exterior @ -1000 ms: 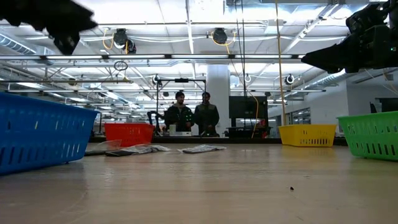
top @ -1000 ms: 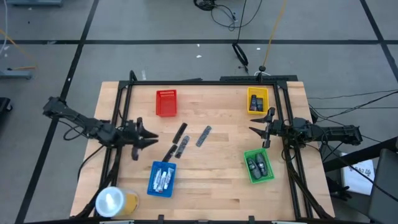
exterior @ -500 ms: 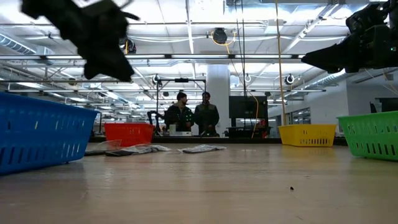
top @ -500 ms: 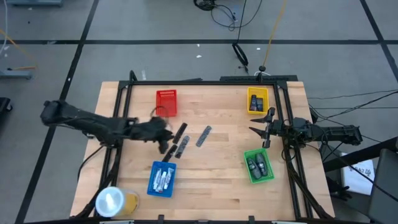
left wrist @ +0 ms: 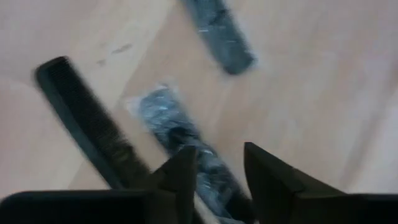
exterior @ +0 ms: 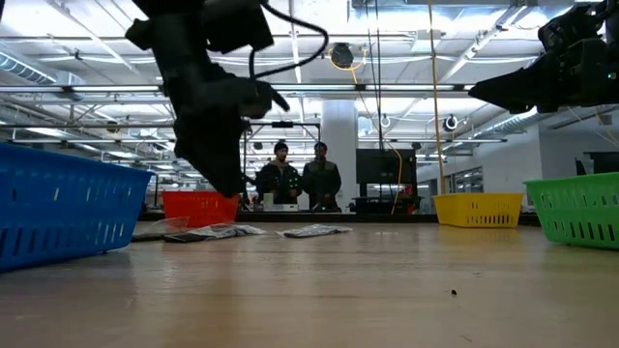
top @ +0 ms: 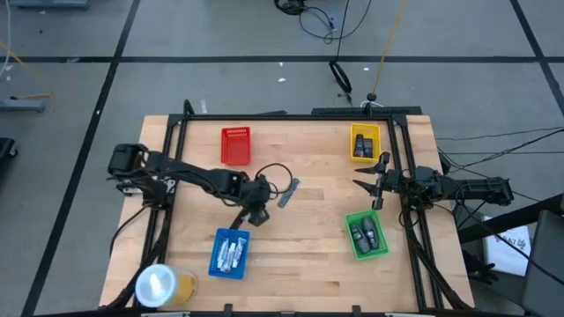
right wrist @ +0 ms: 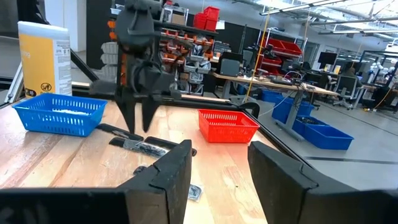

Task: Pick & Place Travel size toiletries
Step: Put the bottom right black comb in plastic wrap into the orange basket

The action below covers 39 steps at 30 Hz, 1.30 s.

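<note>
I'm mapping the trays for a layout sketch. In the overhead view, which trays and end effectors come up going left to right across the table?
Blue tray → red tray → left end effector → green tray → right end effector; the yellow tray's place overlaps these last two.

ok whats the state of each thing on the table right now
left gripper: open, above a wrapped comb
right gripper: open, empty
red tray: empty
blue tray: holds white tubes
green tray: holds dark pieces
yellow tray: holds items
</note>
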### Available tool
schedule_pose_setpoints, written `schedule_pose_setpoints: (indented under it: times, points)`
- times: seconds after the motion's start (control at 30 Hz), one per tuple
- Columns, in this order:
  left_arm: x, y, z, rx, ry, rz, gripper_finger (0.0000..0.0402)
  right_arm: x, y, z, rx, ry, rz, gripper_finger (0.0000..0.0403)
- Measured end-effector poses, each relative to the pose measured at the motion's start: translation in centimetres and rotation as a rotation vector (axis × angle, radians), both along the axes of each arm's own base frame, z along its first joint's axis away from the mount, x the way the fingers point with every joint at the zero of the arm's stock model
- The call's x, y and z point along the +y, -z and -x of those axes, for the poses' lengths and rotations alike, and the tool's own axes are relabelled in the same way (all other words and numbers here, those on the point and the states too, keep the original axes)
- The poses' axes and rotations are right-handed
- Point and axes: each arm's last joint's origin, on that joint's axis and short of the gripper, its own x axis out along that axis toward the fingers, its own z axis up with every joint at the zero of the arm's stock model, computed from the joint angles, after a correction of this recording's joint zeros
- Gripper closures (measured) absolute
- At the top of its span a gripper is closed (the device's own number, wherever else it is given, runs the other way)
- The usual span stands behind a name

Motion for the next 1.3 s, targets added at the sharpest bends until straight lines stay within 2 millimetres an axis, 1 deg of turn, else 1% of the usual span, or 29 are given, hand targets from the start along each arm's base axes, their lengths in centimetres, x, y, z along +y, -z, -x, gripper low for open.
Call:
schedule_pose_setpoints:
  times: [0.1, 0.23, 0.33, 0.43, 0.57, 0.77, 0.9, 1.03, 1.17, 1.3]
  points:
    - [0.1, 0.5, -0.2, 0.023, -0.044, -0.015, 0.0219, 0.0, 0.0, 0.0, 0.000, 0.000, 0.000, 0.0252]
    - [0.0, 0.4, -0.4, -0.001, -0.162, 0.059, 0.0169, 0.0, 0.0, 0.0, 0.000, 0.000, 0.000, 0.0252]
    - [0.0, 0.5, -0.2, 0.017, -0.218, 0.069, 0.0148, 0.0, 0.0, 0.0, 0.000, 0.000, 0.000, 0.0252]
    - [0.0, 0.8, -0.2, 0.025, -0.258, 0.062, 0.0139, 0.0, 0.0, 0.0, 0.000, 0.000, 0.000, 0.0252]
    - [0.0, 1.3, -0.4, 0.035, -0.260, 0.061, 0.0138, 0.0, 0.0, 0.0, 0.000, 0.000, 0.000, 0.0252]
    - [-0.7, 3.6, -1.0, 0.090, -0.222, 0.096, 0.0137, 0.0, 0.0, 0.0, 0.000, 0.000, 0.000, 0.0252]
    - [-0.9, 4.7, -1.2, 0.126, -0.208, 0.097, 0.0137, 0.0, 0.0, 0.0, 0.000, 0.000, 0.000, 0.0252]
    - [-0.9, 4.9, -1.0, 0.150, -0.211, 0.083, 0.0141, 0.0, 0.0, 0.0, 0.000, 0.000, 0.000, 0.0252]
    - [-0.8, 5.0, -0.8, 0.172, -0.201, 0.069, 0.0166, 0.0, 0.0, 0.0, 0.000, 0.000, 0.000, 0.0252]
    - [-0.7, 5.1, -0.7, 0.183, -0.205, 0.051, 0.0211, 0.0, 0.0, 0.0, 0.000, 0.000, 0.000, 0.0252]
